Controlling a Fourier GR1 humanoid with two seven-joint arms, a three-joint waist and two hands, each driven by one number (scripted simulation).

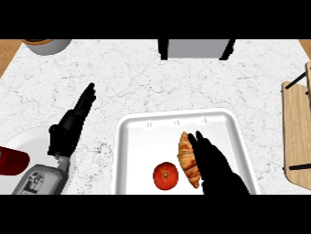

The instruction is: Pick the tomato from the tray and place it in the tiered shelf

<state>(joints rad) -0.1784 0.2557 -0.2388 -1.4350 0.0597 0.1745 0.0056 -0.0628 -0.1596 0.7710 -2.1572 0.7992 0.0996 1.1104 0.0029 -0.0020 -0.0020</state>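
Note:
A red tomato lies near the front of the white tray, beside a brown croissant. My right hand hovers over the tray's right half with straight fingers pointing away, just right of the croissant and partly covering it; it holds nothing. The wooden tiered shelf stands at the right edge of the counter. My left hand rests open left of the tray, fingers stretched toward the back.
A red can lies on a white plate at the lower left. A grey bowl-like pot sits at the back left, and a grey appliance at the back centre.

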